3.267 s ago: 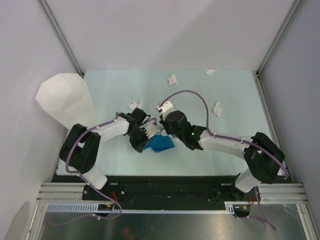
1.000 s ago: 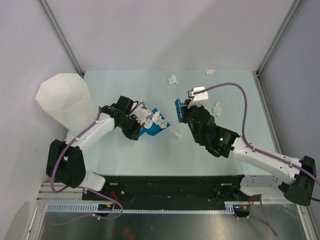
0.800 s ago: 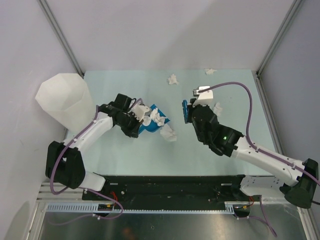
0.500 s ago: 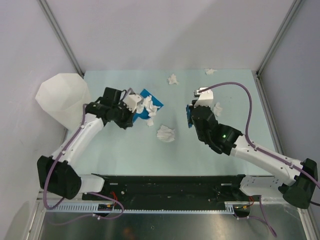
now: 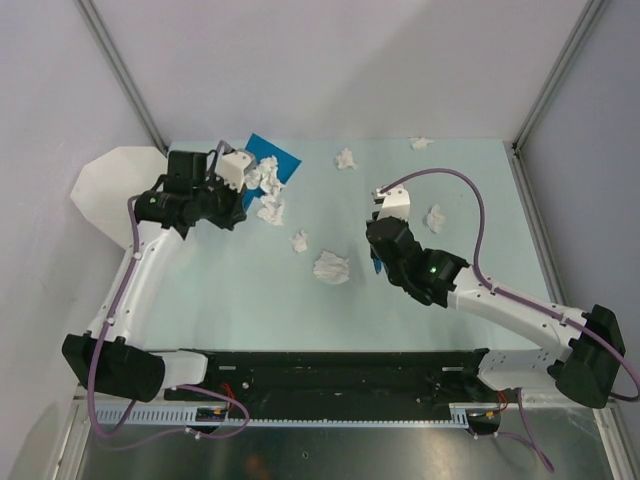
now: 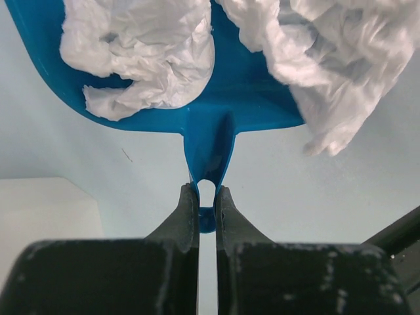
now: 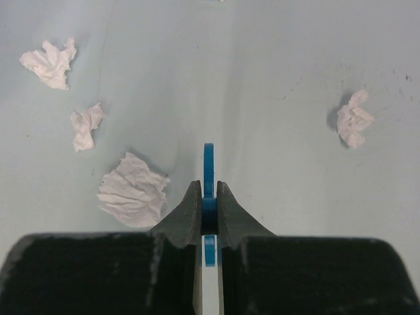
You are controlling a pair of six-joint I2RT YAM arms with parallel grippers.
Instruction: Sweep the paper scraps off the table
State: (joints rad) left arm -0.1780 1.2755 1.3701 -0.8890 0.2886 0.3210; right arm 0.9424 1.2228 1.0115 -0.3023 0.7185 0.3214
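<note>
My left gripper [image 5: 240, 185] is shut on the handle of a blue dustpan [image 5: 272, 154], held up at the back left beside the white bin [image 5: 104, 186]. In the left wrist view the fingers [image 6: 189, 210] pinch the handle, and the dustpan [image 6: 223, 92] carries paper scraps [image 6: 141, 52], one hanging over its right edge [image 6: 328, 65]. My right gripper [image 5: 377, 262] is shut on a thin blue brush handle [image 7: 208, 157] over the table [image 5: 220, 290]. Loose scraps lie left of it [image 5: 331, 267], [image 5: 300, 241], also in the right wrist view [image 7: 133, 190].
More scraps [image 5: 435, 217] lie at the back [image 5: 345, 158], back right [image 5: 421, 143] and right of my right arm, the first also in the right wrist view [image 7: 354, 118]. Grey walls and metal rails [image 5: 545, 95] border the table.
My left arm has lifted the dustpan up and back-left toward the bin. Some scraps fell from it onto the table. My right gripper moved right and up, still holding the brush.
</note>
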